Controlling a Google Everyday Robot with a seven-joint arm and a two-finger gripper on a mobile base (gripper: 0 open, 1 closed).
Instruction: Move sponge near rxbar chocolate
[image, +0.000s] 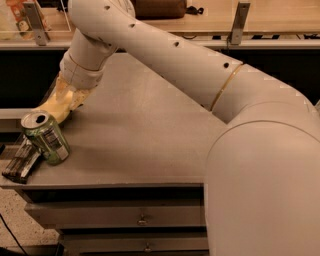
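Observation:
The pale yellow sponge (53, 108) is held in my gripper (67, 97) at the table's left edge, just behind the green soda can (45, 137). The gripper's pale fingers are closed on the sponge's upper end, and the sponge tilts down to the left, close to the table top. The rxbar chocolate (21, 161) is a flat dark bar lying at the front left corner of the table, left of the can and partly hidden by it. The sponge is about a can's height behind the bar.
The grey metal table (145, 130) has drawers below its front edge. My large white arm (200, 75) crosses the table from the right and fills the lower right. A counter with clutter runs along the back.

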